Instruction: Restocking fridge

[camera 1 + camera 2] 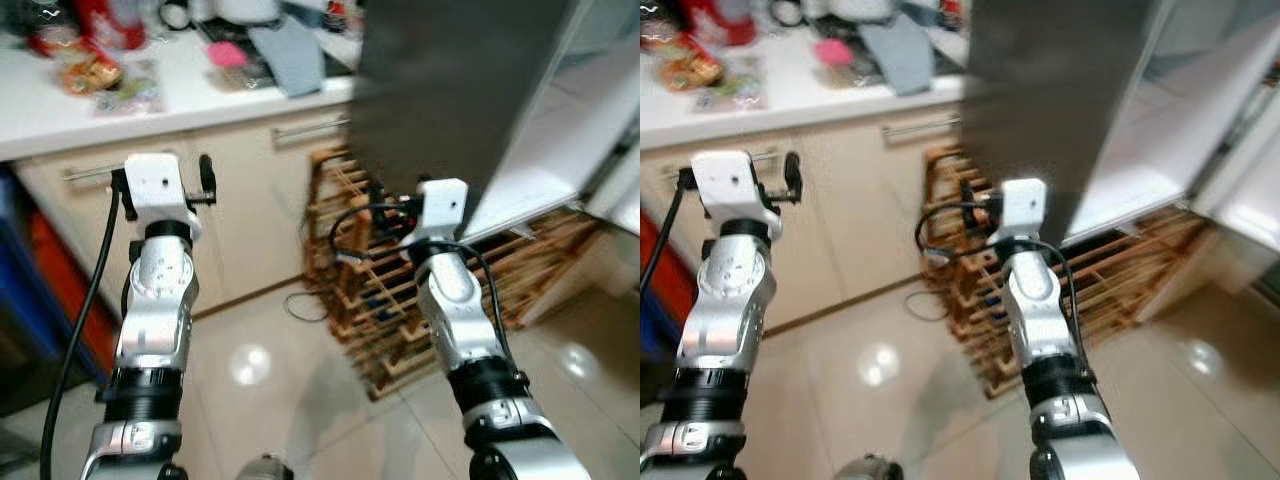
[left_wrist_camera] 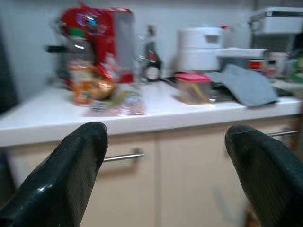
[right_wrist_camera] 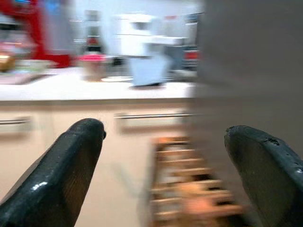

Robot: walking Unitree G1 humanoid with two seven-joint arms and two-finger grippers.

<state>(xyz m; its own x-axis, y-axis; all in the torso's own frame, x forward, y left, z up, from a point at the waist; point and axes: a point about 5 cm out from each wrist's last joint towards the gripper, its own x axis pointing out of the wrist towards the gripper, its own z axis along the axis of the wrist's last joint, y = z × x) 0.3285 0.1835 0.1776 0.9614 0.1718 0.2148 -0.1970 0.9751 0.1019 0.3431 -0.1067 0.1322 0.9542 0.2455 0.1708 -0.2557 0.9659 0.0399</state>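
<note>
The fridge's dark grey open door (image 1: 450, 90) rises at the upper right, with the white inside of the fridge (image 1: 590, 130) beyond it. My left gripper (image 2: 165, 175) is open and empty, held up facing the counter's cabinet fronts; its black fingers (image 1: 207, 176) flank the white wrist camera. My right gripper (image 3: 165, 175) is also open and empty, close to the edge of the fridge door and above the wine rack. On the white counter (image 1: 40, 110) lie a bag of orange food (image 1: 90, 72), a pink-lidded container (image 2: 193, 87) and a grey cloth (image 1: 290, 55).
A wooden wine rack (image 1: 400, 300) stands on the floor beneath the fridge door, right ahead of my right arm. Cream cabinets with metal bar handles (image 2: 122, 156) run under the counter. A red appliance (image 2: 102, 42) and a white cooker (image 2: 201, 47) stand at the counter's back. Glossy tiled floor (image 1: 270, 370) lies below.
</note>
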